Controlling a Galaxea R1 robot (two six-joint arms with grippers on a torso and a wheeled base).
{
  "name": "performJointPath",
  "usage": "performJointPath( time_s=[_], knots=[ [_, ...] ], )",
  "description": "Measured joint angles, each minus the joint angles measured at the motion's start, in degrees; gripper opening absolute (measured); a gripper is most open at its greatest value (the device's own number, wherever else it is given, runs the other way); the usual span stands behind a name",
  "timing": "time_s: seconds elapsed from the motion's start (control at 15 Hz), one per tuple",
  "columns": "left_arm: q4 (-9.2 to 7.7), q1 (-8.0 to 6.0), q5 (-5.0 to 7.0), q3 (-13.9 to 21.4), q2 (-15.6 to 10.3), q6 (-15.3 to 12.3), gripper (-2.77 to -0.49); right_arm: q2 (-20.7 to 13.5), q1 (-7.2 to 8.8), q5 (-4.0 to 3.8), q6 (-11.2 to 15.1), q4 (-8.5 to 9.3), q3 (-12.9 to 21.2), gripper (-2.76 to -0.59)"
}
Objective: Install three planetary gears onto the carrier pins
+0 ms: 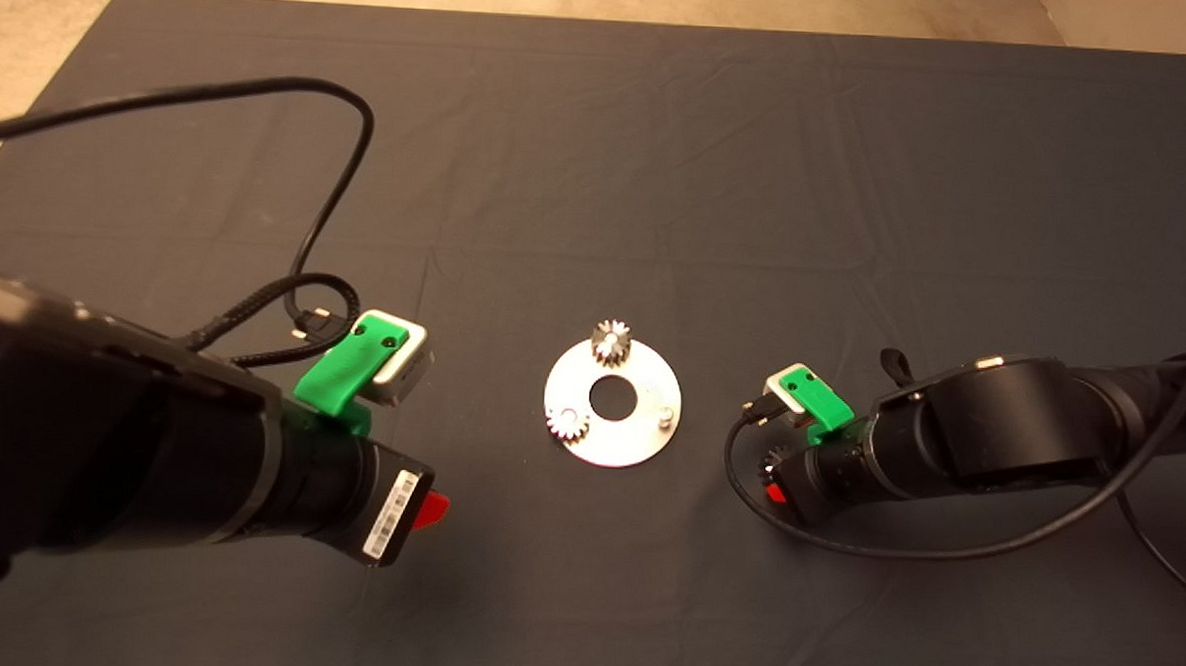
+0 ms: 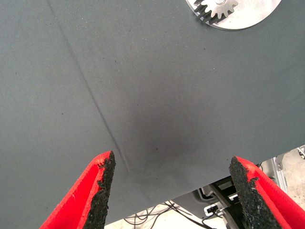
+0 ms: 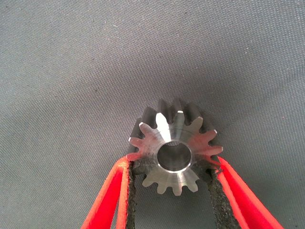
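The shiny round plate (image 1: 638,445) lies mid-mat. One planetary gear (image 1: 611,342) sits on its far pin and a second (image 1: 568,424) on its near-left pin. The third carrier pin (image 1: 664,415) stands bare on the side facing the right arm. My right gripper (image 1: 773,478) is right of the plate, shut on the third gear (image 3: 174,148), which is held between its pads (image 3: 217,183) on the mat. My left gripper (image 1: 435,511) is left of the plate, open and empty (image 2: 176,191). Its wrist view shows a mounted gear (image 2: 217,8) and the plate's edge (image 2: 259,16).
The dark mat (image 1: 600,173) covers the table, with creases across it. Black cables (image 1: 329,191) loop over the mat behind the left arm, and another cable (image 1: 944,549) curves around the right arm. Beige floor shows past the mat's far edge.
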Motion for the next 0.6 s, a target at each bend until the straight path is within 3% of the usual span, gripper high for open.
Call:
performJointPath(
  time_s=[0.33, 0.6],
  knots=[
    [0.0, 0.0, 0.0, 0.0, 0.02, 0.0, -1.62, -0.02, 0.28, -0.04, -0.04, 0.0, 0.36, -2.53],
    [0.0, 0.0, 0.0, 0.0, 0.13, 0.0, -1.62, 0.0, 3.91, 0.0, 0.29, 0.53, 3.49, -2.53]
  ],
)
